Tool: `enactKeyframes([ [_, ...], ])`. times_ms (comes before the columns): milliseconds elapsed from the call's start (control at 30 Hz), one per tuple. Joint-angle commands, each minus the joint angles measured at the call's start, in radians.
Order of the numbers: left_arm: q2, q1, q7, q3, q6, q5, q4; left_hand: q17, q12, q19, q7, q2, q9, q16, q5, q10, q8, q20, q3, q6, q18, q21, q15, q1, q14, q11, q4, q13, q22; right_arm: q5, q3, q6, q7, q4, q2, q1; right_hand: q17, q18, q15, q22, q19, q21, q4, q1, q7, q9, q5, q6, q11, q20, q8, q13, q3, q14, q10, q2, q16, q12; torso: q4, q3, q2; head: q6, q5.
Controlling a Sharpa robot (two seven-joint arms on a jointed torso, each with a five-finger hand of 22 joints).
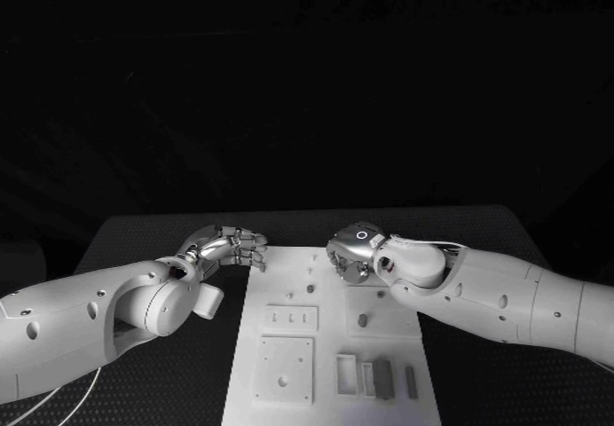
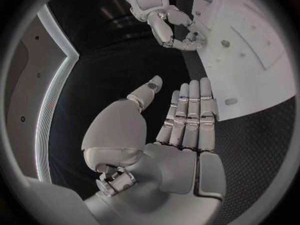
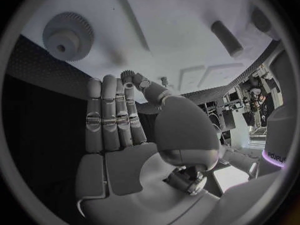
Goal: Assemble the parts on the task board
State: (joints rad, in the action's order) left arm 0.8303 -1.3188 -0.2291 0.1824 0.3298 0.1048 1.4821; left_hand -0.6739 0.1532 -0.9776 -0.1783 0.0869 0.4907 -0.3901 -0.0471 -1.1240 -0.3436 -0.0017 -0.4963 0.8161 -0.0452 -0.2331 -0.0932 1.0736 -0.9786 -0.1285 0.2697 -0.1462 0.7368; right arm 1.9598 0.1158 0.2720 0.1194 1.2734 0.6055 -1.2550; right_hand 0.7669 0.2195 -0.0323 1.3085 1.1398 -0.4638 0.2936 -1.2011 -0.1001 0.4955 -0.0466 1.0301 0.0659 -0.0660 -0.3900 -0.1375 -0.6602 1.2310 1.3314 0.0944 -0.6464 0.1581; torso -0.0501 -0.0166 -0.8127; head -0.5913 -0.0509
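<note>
Your right robot hand (image 1: 355, 256) is down at the far end of the board (image 1: 297, 355), fingers straight and together, thumb apart, holding nothing. Your left robot hand (image 1: 234, 248) sits just off the board's far left corner, fingers flat and pressed together, also without a load. The board lies mid-desk (image 1: 153, 232). A gear (image 3: 67, 34) sits on it just ahead of the right robot hand, with a short peg (image 3: 226, 37) lying further along. Both look small, rigid and light, probably smooth plastic, so likely slippery. Pinch the gear across its toothed rim, and take the peg at mid-length
</note>
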Motion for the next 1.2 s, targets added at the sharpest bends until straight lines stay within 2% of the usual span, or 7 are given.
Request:
enactKeyframes([
  [33,-0.002,-0.001,-0.006,-0.001,-0.012,-0.003,0.002,-0.001,-0.007,0.008,-0.005,0.005,-0.002,0.007,-0.003,-0.002,0.004,0.0,0.006,-0.004,-0.013,0.005,-0.006,-0.009,0.003,-0.006,0.001,-0.001,0.001,0.068,0.0,0.019,0.045,-0.001,-0.01,-0.002,0.001,0.042,-0.014,0.026,0.001,-0.005,-0.001,-0.012,-0.002,0.002,-0.004,0.008,-0.017,0.008,-0.002,-0.02,-0.006,0.013,0.028,0.0,-0.006,0.006,-0.0021,-0.0019,-0.001,0.003,0.005],
  [333,-0.008,-0.001,-0.006,-0.001,-0.013,-0.003,-0.003,-0.002,-0.008,0.008,-0.006,0.005,-0.002,0.007,-0.003,-0.002,0.004,0.001,0.006,-0.005,-0.013,0.005,-0.006,-0.009,0.003,-0.006,0.001,-0.001,0.001,0.12,0.0,0.054,0.081,-0.039,-0.072,-0.005,0.005,0.042,-0.016,0.025,0.003,-0.012,0.0,-0.011,-0.001,0.004,-0.004,0.011,-0.019,0.009,-0.001,-0.022,-0.008,0.016,0.031,0.003,-0.008,0.005,-0.0037,-0.0012,-0.003,0.013,0.011],
  [600,-0.014,-0.001,-0.006,-0.001,-0.015,-0.003,-0.011,-0.002,-0.009,0.009,-0.006,0.004,-0.002,0.009,-0.003,-0.002,0.005,0.001,0.007,-0.005,-0.013,0.006,-0.007,-0.01,0.003,-0.007,0.0,-0.001,0.001,0.164,0.002,0.081,0.109,-0.061,-0.113,-0.002,0.008,0.042,-0.017,0.025,0.005,-0.018,-0.001,-0.01,0.0,0.006,-0.004,0.014,-0.02,0.011,-0.001,-0.024,-0.01,0.02,0.034,0.006,-0.009,0.003,-0.0089,-0.0002,-0.005,0.018,0.015],
  [800,-0.016,-0.001,-0.006,-0.001,-0.016,-0.003,-0.013,-0.003,-0.009,0.009,-0.006,0.004,-0.002,0.009,-0.003,-0.002,0.005,0.001,0.007,-0.005,-0.013,0.006,-0.007,-0.01,0.004,-0.007,0.0,-0.001,0.001,0.176,0.002,0.099,0.125,-0.077,-0.134,-0.001,0.009,0.042,-0.018,0.025,0.006,-0.02,-0.001,-0.01,0.0,0.006,-0.004,0.015,-0.02,0.012,-0.001,-0.025,-0.011,0.02,0.034,0.006,-0.009,0.003,-0.0069,0.0,-0.006,0.021,0.021],
  [900,-0.016,-0.001,-0.005,-0.001,-0.019,-0.005,-0.011,-0.004,-0.011,0.009,-0.008,0.005,-0.002,0.011,-0.003,-0.001,0.006,0.002,0.007,-0.006,-0.013,0.007,-0.007,-0.012,0.004,-0.007,0.0,-0.001,0.001,0.179,0.002,0.094,0.135,-0.074,-0.136,-0.001,0.009,0.042,-0.019,0.025,0.007,-0.022,-0.001,-0.009,0.001,0.007,-0.004,0.015,-0.02,0.012,-0.001,-0.026,-0.011,0.022,0.036,0.007,-0.009,0.002,-0.0077,-0.0005,-0.007,0.022,0.021],
  [1033,-0.016,-0.002,-0.005,-0.002,-0.018,-0.005,-0.009,-0.004,-0.012,0.01,-0.009,0.006,-0.002,0.012,-0.003,0.0,0.007,0.002,0.008,-0.007,-0.013,0.008,-0.008,-0.012,0.004,-0.008,-0.001,-0.001,0.002,0.179,0.002,0.094,0.133,-0.106,-0.153,-0.001,0.01,0.042,-0.019,0.025,0.008,-0.024,-0.001,-0.008,0.001,0.007,-0.004,0.016,-0.021,0.013,-0.001,-0.026,-0.011,0.023,0.037,0.008,-0.01,0.002,-0.0084,-0.0016,-0.008,0.017,0.024],
  [1200,-0.015,-0.004,-0.005,-0.003,-0.016,-0.006,-0.006,-0.005,-0.013,0.01,-0.009,0.007,-0.002,0.013,-0.003,0.0,0.007,0.002,0.008,-0.008,-0.013,0.008,-0.008,-0.013,0.005,-0.008,0.0,-0.001,0.002,0.178,0.003,0.093,0.13,-0.119,-0.155,0.0,0.011,0.042,-0.019,0.025,0.008,-0.025,-0.001,-0.008,0.001,0.008,-0.004,0.017,-0.021,0.013,0.0,-0.027,-0.011,0.024,0.037,0.008,-0.01,0.002,-0.0137,-0.0007,-0.012,0.017,0.024],
])
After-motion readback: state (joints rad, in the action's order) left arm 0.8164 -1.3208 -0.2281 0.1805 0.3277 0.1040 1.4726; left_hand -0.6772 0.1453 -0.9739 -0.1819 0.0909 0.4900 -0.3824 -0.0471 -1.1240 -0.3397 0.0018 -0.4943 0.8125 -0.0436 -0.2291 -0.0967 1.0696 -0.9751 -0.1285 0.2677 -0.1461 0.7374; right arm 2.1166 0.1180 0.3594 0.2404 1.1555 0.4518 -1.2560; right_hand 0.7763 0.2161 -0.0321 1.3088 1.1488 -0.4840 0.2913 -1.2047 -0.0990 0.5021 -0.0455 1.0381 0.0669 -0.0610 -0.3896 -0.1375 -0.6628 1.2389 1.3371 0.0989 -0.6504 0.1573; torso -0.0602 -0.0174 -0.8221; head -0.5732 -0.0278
